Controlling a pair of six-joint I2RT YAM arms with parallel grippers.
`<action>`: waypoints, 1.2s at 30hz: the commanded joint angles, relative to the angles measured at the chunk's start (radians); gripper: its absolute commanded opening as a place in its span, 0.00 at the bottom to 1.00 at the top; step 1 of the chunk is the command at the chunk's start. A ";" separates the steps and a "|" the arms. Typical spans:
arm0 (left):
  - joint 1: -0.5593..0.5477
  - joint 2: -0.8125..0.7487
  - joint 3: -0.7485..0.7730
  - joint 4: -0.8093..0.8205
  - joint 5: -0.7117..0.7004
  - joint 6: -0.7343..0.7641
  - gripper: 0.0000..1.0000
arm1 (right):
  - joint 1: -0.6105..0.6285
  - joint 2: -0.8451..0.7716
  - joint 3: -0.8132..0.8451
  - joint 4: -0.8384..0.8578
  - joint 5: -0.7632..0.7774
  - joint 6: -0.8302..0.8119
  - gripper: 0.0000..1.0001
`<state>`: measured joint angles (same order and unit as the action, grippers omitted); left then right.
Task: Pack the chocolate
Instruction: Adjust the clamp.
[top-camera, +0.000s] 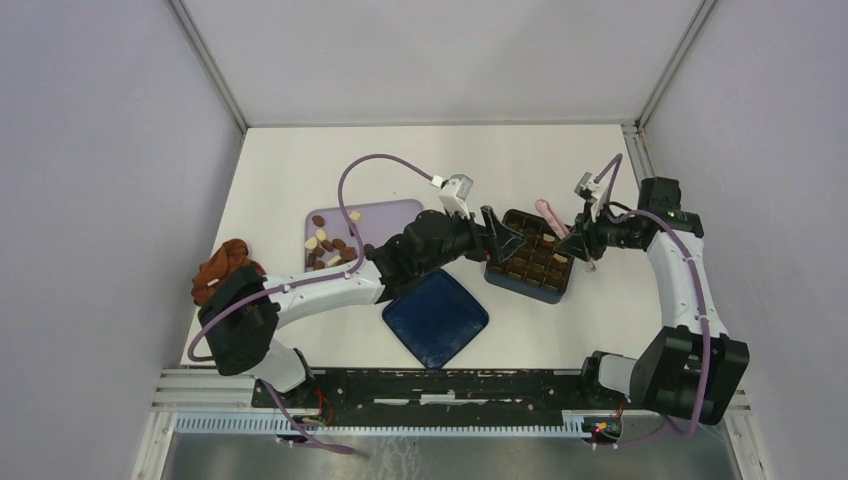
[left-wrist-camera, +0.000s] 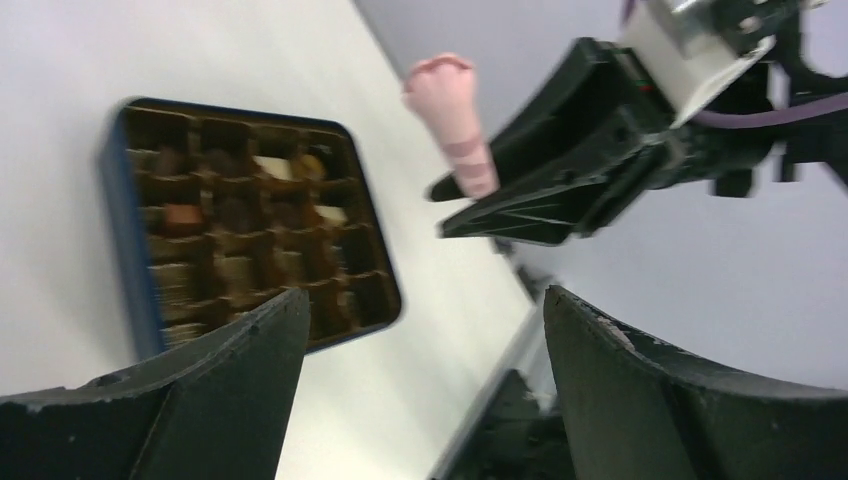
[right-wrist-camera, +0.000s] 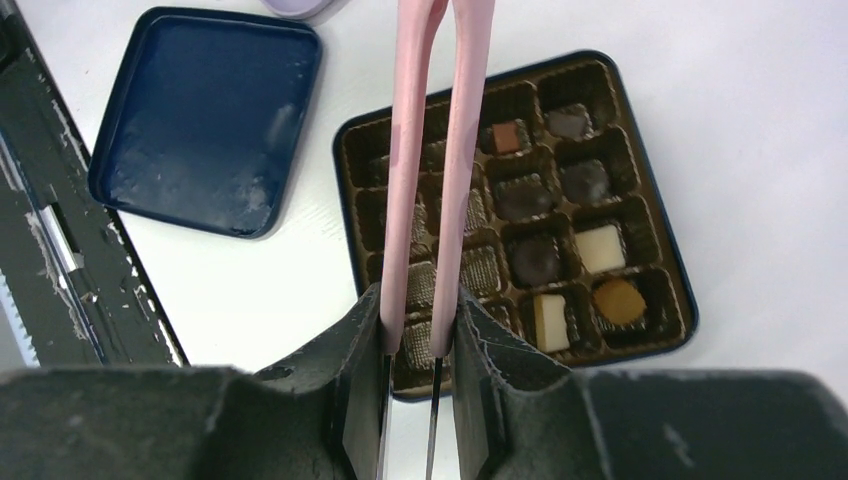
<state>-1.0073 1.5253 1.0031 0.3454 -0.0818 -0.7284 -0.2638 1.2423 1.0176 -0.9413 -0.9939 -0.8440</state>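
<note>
Clearly, with the left end effector (left-wrist-camera: 420, 315) gaping empty and the right end effector (right-wrist-camera: 420, 335) clenched on the tongs (right-wrist-camera: 440, 150), both close to the box (right-wrist-camera: 668, 232), they could collide and jolt chocolate (right-wrist-camera: 600, 248) from its cells.

You get bright, even overhead light; shadows on the table (top-camera: 300, 170) are soft. Left wrist view: box (left-wrist-camera: 125, 240) and chocolate (left-wrist-camera: 272, 166) motion-blurred. Right wrist view: faint glare on lid (right-wrist-camera: 205, 120).

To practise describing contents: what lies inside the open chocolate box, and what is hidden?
Inside the box sit chocolates: dark, cream-white, one brown square, one round tan piece. The pink tongs cross the box, so whatever lies beneath them is hidden.
</note>
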 joint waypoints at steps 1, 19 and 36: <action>0.002 0.032 -0.033 0.264 0.150 -0.235 0.92 | 0.072 -0.056 -0.023 0.093 -0.022 0.039 0.32; -0.040 0.214 0.101 0.235 -0.137 -0.501 0.86 | 0.222 -0.116 -0.091 0.251 0.062 0.194 0.33; -0.043 0.289 0.147 0.196 -0.228 -0.687 0.39 | 0.258 -0.129 -0.106 0.308 0.104 0.232 0.33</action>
<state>-1.0492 1.7912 1.1206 0.5270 -0.2642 -1.3247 -0.0128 1.1378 0.9173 -0.6868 -0.8810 -0.6247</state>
